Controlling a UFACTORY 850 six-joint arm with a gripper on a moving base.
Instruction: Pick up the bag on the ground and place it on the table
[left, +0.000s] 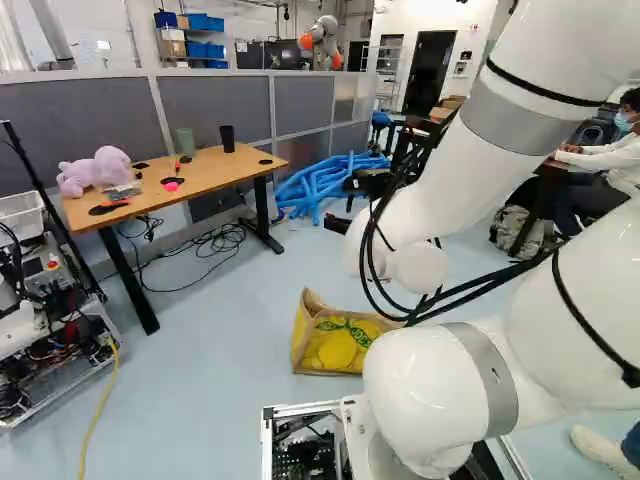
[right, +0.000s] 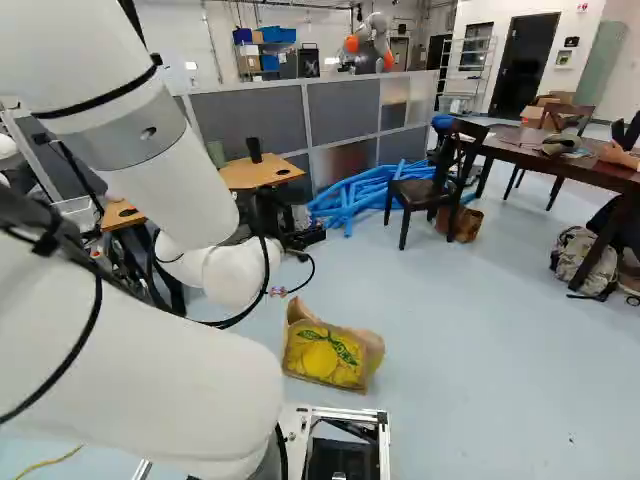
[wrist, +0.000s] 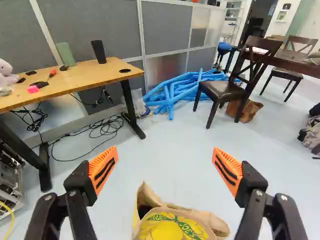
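My gripper (right: 300, 237) is spread wide, its orange pads (wrist: 103, 170) well apart with nothing between them. The brown paper bag (wrist: 172, 227) with its yellow fruit print sits on the floor (wrist: 165, 145), below my gripper and a little ahead, untouched by either finger. Ahead and to my gripper's left stands the wooden surface (wrist: 82, 80), bearing a plush toy (wrist: 7, 76), a green cup (wrist: 65, 54) and a black cup (wrist: 99, 52). Farther ahead lie blue tubes (wrist: 172, 92), with a dark chair (wrist: 225, 90) just to their right.
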